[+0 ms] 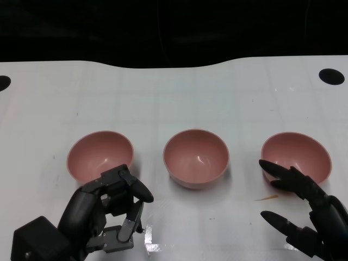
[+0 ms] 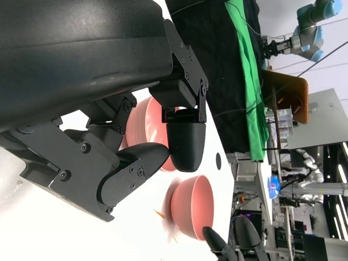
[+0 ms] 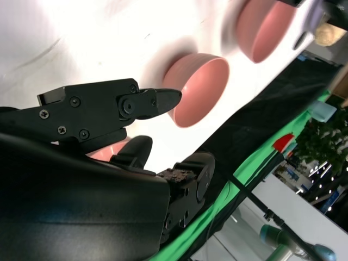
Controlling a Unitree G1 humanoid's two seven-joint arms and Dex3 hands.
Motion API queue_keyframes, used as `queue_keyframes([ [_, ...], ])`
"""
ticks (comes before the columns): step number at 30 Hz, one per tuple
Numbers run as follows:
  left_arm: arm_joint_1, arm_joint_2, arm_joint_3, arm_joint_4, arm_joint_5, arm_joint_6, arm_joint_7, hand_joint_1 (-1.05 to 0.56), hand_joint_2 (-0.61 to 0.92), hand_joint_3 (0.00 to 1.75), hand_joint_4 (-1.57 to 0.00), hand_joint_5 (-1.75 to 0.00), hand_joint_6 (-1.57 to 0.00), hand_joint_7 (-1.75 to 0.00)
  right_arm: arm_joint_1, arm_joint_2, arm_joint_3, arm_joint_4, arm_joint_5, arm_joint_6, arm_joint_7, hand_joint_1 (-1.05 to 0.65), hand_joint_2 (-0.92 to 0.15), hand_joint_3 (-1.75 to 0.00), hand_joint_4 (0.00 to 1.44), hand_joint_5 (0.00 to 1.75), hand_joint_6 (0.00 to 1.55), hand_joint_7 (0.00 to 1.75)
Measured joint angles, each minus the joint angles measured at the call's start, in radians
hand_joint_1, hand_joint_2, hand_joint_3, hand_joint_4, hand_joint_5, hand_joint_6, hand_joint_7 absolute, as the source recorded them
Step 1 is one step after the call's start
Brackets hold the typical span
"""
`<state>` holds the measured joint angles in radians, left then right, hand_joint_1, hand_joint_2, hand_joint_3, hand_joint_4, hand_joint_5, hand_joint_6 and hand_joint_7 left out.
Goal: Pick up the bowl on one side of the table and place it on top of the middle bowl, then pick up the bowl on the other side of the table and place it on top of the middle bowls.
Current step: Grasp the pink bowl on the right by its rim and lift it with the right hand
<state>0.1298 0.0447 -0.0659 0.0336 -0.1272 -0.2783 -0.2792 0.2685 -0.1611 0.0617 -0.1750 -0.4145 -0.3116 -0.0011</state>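
Note:
Three pink bowls stand in a row on the white table [image 1: 174, 98]: the left bowl [image 1: 99, 155], the middle bowl [image 1: 196, 157] and the right bowl [image 1: 296, 156]. My left hand [image 1: 109, 212] sits just in front of the left bowl with its fingers curved toward the near rim and nothing between them. My right hand [image 1: 304, 209] has its fingers spread, and one fingertip lies over the near left rim of the right bowl. In the left wrist view my left hand [image 2: 109, 109] partly hides the middle bowl. The right wrist view shows the middle bowl [image 3: 198, 89] beyond my right hand [image 3: 98, 163].
Black round holes [image 1: 331, 76] mark the table's far corners. A small orange mark [image 1: 266, 197] lies in front of the right bowl. A dark backdrop runs behind the table's far edge. A green cloth [image 2: 247, 65] hangs beyond it.

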Motion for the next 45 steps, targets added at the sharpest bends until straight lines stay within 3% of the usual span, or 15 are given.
queue_keyframes([
  [7,0.0,0.0,0.0,0.0,0.0,0.0,0.0,-0.23,0.53,1.13,-0.79,-1.73,-0.78,-1.37,-0.03,-0.05,-0.004,-0.014,-0.186,0.016,-0.076,-0.64,-0.88,0.0,0.0,0.68,0.12,0.17],
  [12,0.0,0.0,0.001,0.0,0.004,-0.001,0.0,-0.23,0.52,1.14,-0.78,-1.73,-0.77,-1.38,-0.057,-0.072,-0.006,-0.05,-0.303,0.101,-0.084,-0.65,-0.86,0.0,0.0,0.6,0.16,0.17],
  [18,0.0,0.0,0.002,-0.001,0.002,-0.001,0.0,-0.23,0.52,1.15,-0.8,-1.72,-0.78,-1.37,-0.097,-0.098,0.018,-0.052,-0.415,0.195,-0.086,-0.61,-0.8,0.0,0.01,0.64,0.23,0.16],
  [24,0.0,0.001,0.003,-0.002,0.001,0.001,0.0,-0.23,0.53,1.14,-0.81,-1.72,-0.78,-1.37,-0.164,-0.132,0.063,0.009,-0.527,0.273,-0.09,-0.61,-0.81,-0.01,0.03,0.67,0.27,0.13],
  [29,0.002,0.001,0.002,-0.009,0.005,0.003,0.002,-0.26,0.52,1.12,-0.82,-1.72,-0.79,-1.38,-0.249,-0.161,0.117,0.117,-0.592,0.336,-0.076,-0.63,-0.83,-0.01,0.1,0.62,0.33,0.09],
  [37,0.003,0.0,0.002,-0.01,0.019,-0.004,0.009,-0.24,0.5,1.14,-0.81,-1.72,-0.77,-1.38,-0.378,-0.177,0.216,0.319,-0.612,0.403,-0.052,-0.62,-0.86,0.0,0.31,0.26,0.43,0.01],
  [42,0.002,-0.003,0.001,-0.01,0.018,-0.012,0.009,-0.24,0.51,1.14,-0.81,-1.71,-0.78,-1.36,-0.474,-0.176,0.276,0.487,-0.608,0.426,-0.054,-0.61,-0.89,0.0,0.42,0.18,0.47,0.01],
  [45,0.003,-0.004,0.001,-0.01,0.017,-0.012,0.009,-0.24,0.52,1.13,-0.81,-1.7,-0.79,-1.36,-0.517,-0.175,0.302,0.556,-0.592,0.426,-0.074,-0.48,-0.91,0.0,0.56,0.13,0.58,0.03],
])
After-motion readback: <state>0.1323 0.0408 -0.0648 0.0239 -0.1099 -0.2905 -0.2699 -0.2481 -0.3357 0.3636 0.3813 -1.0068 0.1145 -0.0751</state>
